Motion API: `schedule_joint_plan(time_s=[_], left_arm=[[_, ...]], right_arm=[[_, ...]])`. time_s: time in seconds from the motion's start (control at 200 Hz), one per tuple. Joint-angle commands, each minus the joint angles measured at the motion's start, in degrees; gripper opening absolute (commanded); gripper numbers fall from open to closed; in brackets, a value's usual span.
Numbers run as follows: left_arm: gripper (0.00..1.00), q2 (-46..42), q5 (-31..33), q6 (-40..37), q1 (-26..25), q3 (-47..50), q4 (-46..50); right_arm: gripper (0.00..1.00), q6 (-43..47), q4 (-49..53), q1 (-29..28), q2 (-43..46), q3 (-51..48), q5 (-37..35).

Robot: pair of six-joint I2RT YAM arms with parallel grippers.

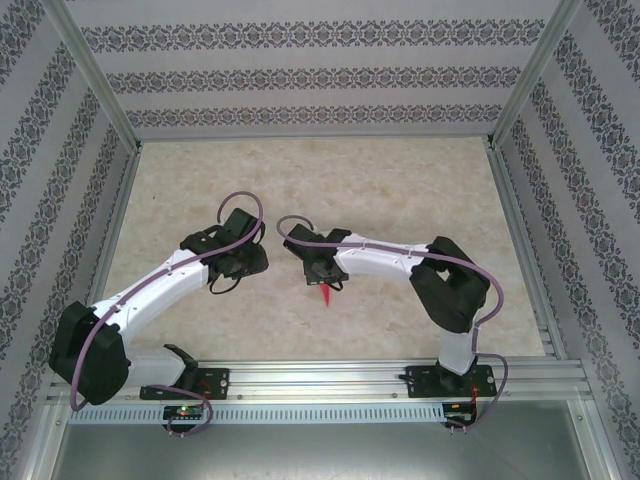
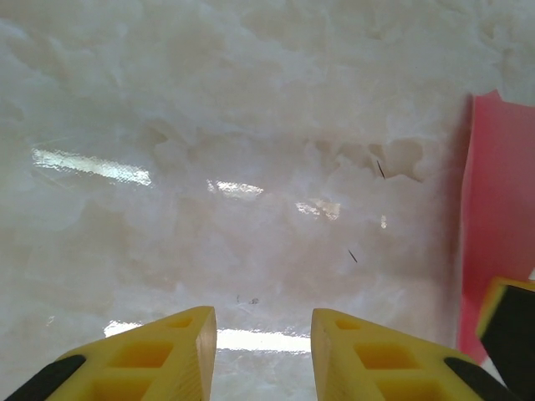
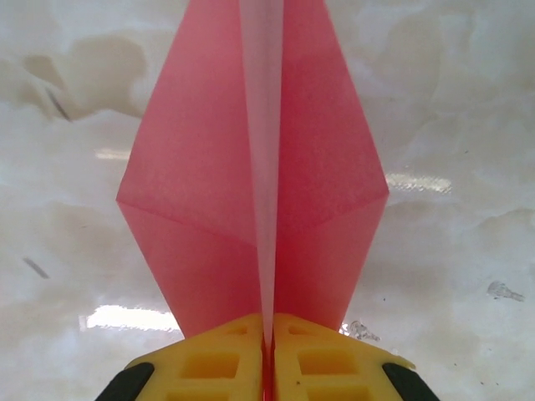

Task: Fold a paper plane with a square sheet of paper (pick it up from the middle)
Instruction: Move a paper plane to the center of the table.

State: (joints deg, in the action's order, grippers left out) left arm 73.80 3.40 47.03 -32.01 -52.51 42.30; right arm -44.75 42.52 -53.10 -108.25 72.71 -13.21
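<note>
From above, both arms are seen bent in toward the middle of the table [image 1: 330, 170], with the left claw [image 1: 243, 262] just beside the right claw [image 1: 325, 278]. A small red tip of the plane [image 1: 325, 294] is seen poking out under the right claw. From the left wrist, the left claw [image 2: 263, 324] is seen open, with nothing but bare table between its yellow fingers. The plane [image 2: 501, 209] is seen off to the right side, and a yellow and black finger [image 2: 512, 330], likely the other claw's, is seen by it. From the right wrist, the right claw [image 3: 269, 330] is seen closed tight on the plane [image 3: 209, 192], right on the middle fold. The two wings are spread out evenly to each side, and the far end cannot be seen. It looks like the folding is nearly done and the middle fold is being pinched. To do this well, the pinch should be kept right on the fold line so the wings match. The left claw should be brought in slowly from the side, so that the thin paper is not poked or bent. A wing should be taken flat, near its edge, and nothing should be pulled hard.
</note>
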Motion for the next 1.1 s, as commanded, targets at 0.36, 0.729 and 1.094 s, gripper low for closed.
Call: schedule_joint_plan(time_s=[0.36, 0.729, 1.094], left_arm=[[0.37, 1.3, -2.7, -0.3, 2.3, 0.5, -3.3], [0.36, 2.4, -3.6, -0.6, 2.4, 0.4, -3.7], [0.36, 4.0, -5.0, -1.0, 2.4, -1.0, -3.9]], right_arm=[[0.26, 0.3, -2.3, 0.7, -3.3, -0.9, 2.5], [0.39, -3.7, -5.5, 0.4, -7.6, -5.0, 4.9], [0.48, -2.3, -5.0, 2.4, -4.5, -1.8, 1.8]])
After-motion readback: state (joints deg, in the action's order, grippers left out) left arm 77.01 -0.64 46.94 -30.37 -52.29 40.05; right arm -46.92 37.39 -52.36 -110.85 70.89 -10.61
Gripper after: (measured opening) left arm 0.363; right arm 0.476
